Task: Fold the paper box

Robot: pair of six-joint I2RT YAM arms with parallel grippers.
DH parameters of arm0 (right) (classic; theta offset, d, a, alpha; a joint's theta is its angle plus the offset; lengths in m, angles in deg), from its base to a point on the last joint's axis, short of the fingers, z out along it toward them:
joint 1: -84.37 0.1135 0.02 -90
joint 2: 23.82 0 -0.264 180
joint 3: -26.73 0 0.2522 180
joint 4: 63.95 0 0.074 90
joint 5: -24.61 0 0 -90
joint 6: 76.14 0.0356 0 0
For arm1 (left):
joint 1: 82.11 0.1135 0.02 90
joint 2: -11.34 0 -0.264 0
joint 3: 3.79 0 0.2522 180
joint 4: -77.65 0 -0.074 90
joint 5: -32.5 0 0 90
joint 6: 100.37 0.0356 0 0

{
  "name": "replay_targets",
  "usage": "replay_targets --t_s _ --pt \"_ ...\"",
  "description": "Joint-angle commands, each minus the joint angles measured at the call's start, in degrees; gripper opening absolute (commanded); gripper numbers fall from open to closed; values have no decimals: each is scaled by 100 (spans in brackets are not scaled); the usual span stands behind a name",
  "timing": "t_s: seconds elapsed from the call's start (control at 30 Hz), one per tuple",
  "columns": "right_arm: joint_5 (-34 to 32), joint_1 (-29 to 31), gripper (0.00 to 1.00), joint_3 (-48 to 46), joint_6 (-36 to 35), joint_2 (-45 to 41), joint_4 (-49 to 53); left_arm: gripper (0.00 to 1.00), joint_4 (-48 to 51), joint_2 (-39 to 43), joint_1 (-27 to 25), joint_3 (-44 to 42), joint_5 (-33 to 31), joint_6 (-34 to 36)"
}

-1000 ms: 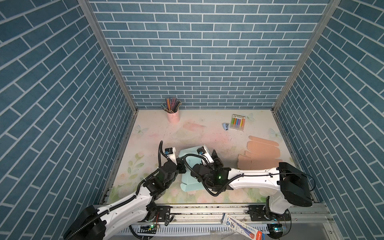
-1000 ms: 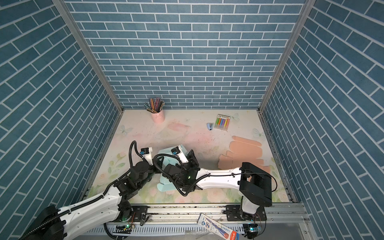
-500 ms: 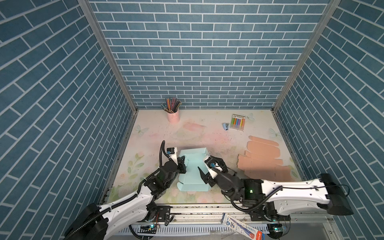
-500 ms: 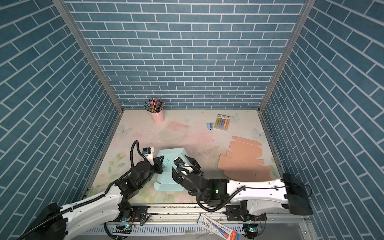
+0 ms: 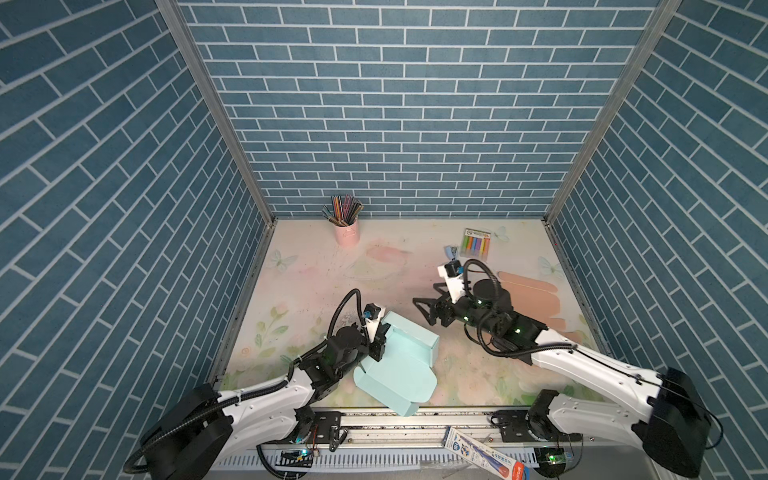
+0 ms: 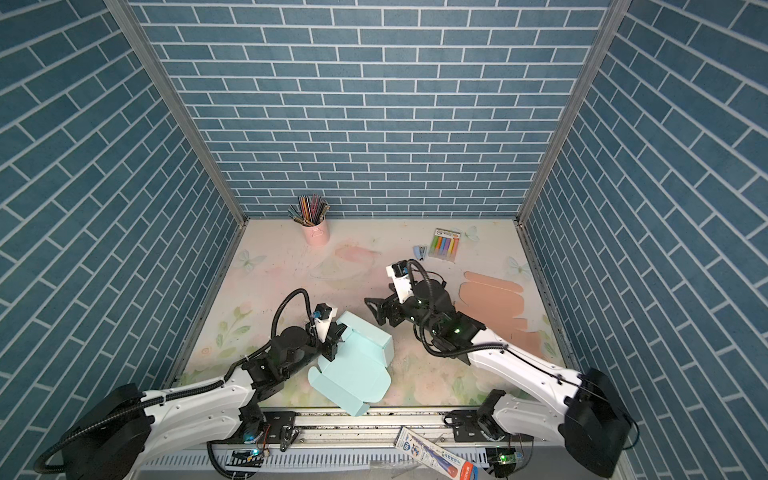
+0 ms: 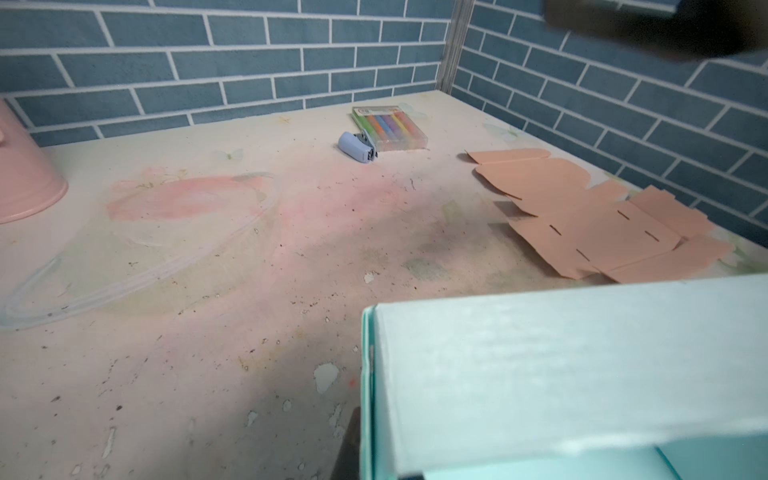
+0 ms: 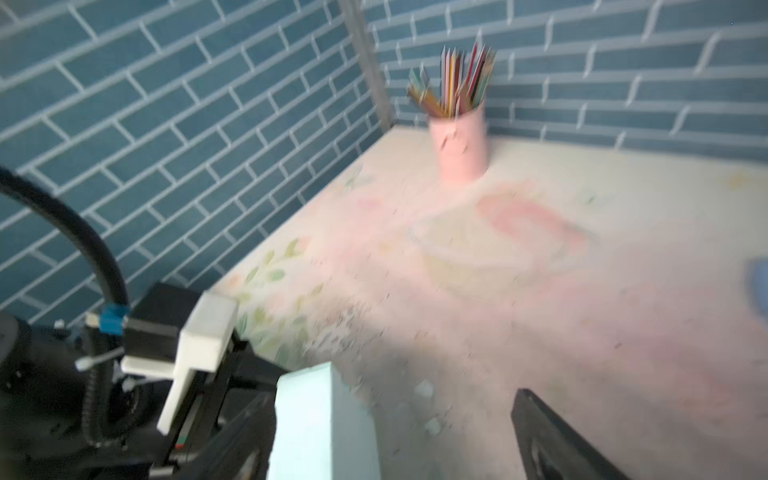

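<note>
Here's what we've got. The paper box [image 5: 401, 365] sits at the front middle of the tabletop [image 5: 374, 274]. It's light teal and only partly put together: the far wall and a side wall stand up, while a big rounded flap lies flat and reaches the tabletop's front edge. In both top views the box sits skewed to the tabletop's edges.

The left pincer [image 5: 378, 349] is pinched down on the box's left wall, jaws nearly together with only the thin paper between them. In the left wrist view the box fills the lower corner, and we can see one dark finger [image 7: 349, 440] right against its edge.

The right pincer [image 6: 374, 311] is spread wide and has hold of nothing. It hangs over bare tabletop, behind and to the right of the box and clearly apart from it. The right wrist view is pretty blurry, but we can still make out a corner of the box and the other arm's wrist beside it.

Further back, a pink cup [image 5: 347, 237] stuffed with pencils [image 5: 343, 208] stands by the back wall. A marker pack [image 5: 476, 244] lies at the back right with a small blue stapler [image 5: 452, 252] just beside it. A peach cardboard sheet [image 5: 536, 297] lies flat and unfolded on the right — partly hidden by the right arm.
</note>
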Motion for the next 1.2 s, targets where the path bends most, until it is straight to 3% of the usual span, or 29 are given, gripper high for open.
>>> replay_targets --t_s 0.0,0.3,0.73,1.17 --pt "1250 -54 90 -4 492 537 -371 0 -694 -314 -103 -123 39 295" --pt "2238 -134 88 -580 1232 1550 -1969 0 -1350 -1139 -152 -114 84 504" --pt "2902 -33 56 -950 1833 1989 -2961 0 -1847 -1868 -150 -44 -9 451" --pt "3347 313 51 -1188 2665 2513 -4111 0 -2036 -2122 -155 9 11 535"
